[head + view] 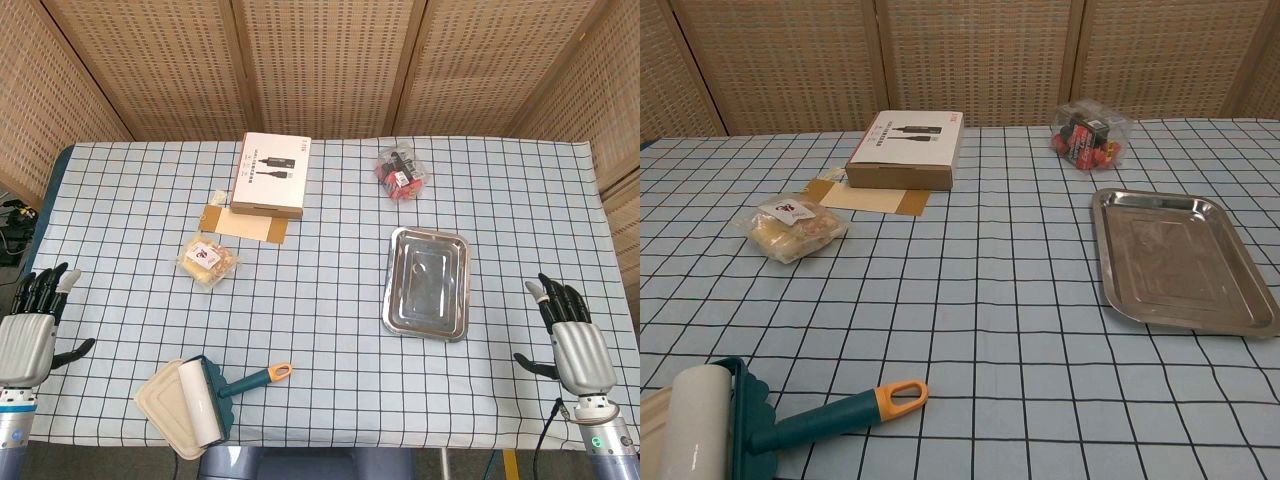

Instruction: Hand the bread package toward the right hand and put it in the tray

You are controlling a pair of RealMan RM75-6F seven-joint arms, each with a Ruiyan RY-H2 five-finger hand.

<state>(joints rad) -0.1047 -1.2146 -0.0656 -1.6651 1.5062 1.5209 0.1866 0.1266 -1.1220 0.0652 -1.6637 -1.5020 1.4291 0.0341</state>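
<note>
Robot hand (28,325) far from labelled bread package (208,260).

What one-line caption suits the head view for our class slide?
Both hands, left hand and right hand, rest open at the table edge; bread package lies left of the empty tray.

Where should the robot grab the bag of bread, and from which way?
Probably across the bread package's puffy middle, coming down from above with the left hand, which is on its side of the table. It lies flat, soft and low on the cloth, clear of the envelope behind it, so fingers could close over its two long edges.
</note>
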